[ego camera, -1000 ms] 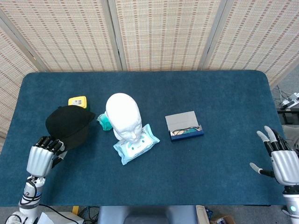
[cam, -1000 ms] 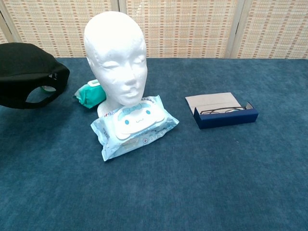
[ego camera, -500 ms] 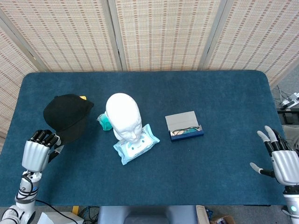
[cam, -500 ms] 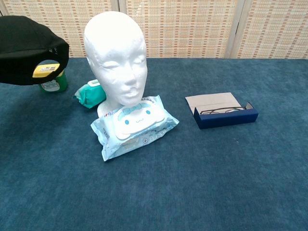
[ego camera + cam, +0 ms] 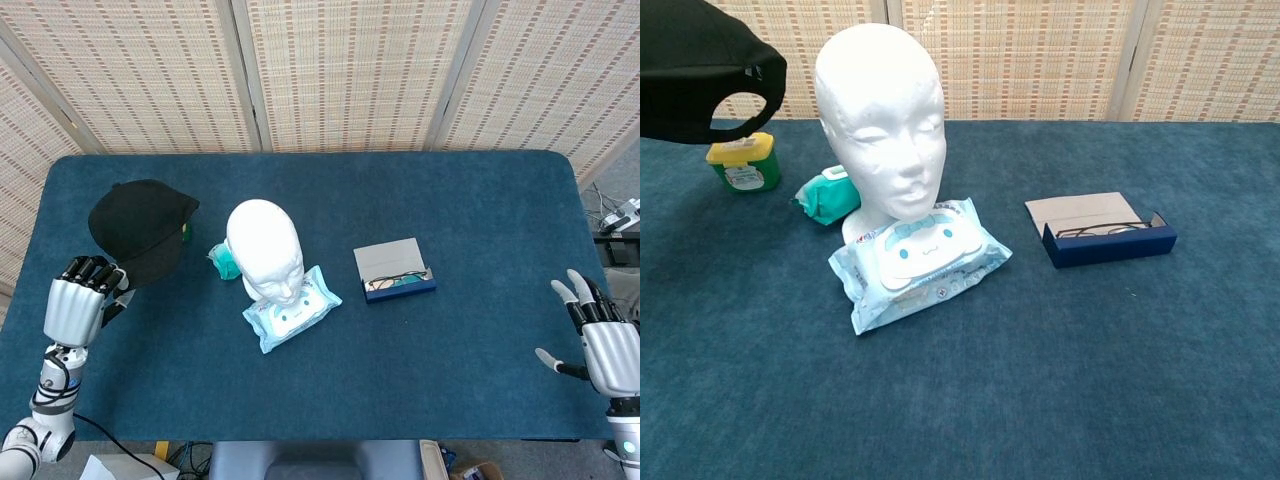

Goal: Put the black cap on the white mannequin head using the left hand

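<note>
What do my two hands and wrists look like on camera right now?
Both are silver-grey metallic hands with segmented fingers. The left hand has black finger segments, a white wrist joint with dark bands and a black cable trailing below. The right hand has dark fingers with pale tips.

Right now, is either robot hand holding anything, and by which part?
The left robot hand holds the cap by its near edge; the right robot hand holds nothing.

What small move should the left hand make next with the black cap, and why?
Probably carry the black cap sideways toward the white mannequin head, keeping it high. The left hand holds the cap lifted off the table; in the chest view it hangs above the small green jar and about level with the head's crown, but it is not over the head yet.
</note>
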Controlling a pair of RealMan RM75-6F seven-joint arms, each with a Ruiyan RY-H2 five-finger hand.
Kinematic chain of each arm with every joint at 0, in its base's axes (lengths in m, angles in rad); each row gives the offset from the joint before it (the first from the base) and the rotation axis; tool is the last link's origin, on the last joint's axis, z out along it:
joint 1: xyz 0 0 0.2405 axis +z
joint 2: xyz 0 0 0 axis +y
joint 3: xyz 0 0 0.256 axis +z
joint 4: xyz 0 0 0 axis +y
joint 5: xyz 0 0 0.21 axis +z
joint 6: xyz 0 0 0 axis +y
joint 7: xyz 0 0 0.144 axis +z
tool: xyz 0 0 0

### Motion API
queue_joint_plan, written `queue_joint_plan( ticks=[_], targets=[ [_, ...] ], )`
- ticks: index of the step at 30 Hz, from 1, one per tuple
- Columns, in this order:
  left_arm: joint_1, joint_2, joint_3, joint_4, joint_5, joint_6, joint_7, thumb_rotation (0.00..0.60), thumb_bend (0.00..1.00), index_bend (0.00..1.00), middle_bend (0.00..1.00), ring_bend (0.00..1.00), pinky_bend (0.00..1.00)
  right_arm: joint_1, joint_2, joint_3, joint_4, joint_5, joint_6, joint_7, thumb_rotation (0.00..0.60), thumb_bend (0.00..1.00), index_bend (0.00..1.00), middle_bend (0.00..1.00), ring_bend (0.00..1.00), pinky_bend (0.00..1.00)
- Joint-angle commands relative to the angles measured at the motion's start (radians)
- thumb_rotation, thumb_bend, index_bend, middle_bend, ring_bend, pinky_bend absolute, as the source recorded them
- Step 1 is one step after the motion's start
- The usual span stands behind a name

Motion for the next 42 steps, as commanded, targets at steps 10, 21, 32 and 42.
queue_joint_plan(
  ticks=[10, 21, 32, 42],
  targets=[
    [-0.070, 0.037, -0.029, -0.073, 0.004, -0.017, 0.052, 0.600, 0.42, 0.79, 0.73, 0.48, 0.49, -0.001, 0.002, -0.001, 0.000, -0.003, 0.001, 0.003, 0.600, 0.00, 0.00, 0.03, 0.00, 0.16],
    [-0.124, 0.066, -0.044, -0.171, 0.024, -0.027, 0.120, 0.600, 0.42, 0.80, 0.73, 0.48, 0.49, -0.002, 0.004, -0.001, 0.001, -0.004, 0.003, 0.011, 0.600, 0.00, 0.00, 0.03, 0.00, 0.16],
    [-0.146, 0.120, -0.037, -0.349, 0.087, 0.000, 0.228, 0.600, 0.42, 0.80, 0.73, 0.49, 0.50, -0.003, 0.007, -0.001, 0.003, -0.007, 0.006, 0.023, 0.600, 0.00, 0.00, 0.03, 0.00, 0.16],
    [-0.152, 0.120, 0.005, -0.456, 0.185, 0.005, 0.338, 0.600, 0.42, 0.80, 0.74, 0.49, 0.51, -0.005, 0.009, -0.001, 0.003, -0.008, 0.009, 0.025, 0.600, 0.00, 0.00, 0.03, 0.00, 0.16]
  ],
)
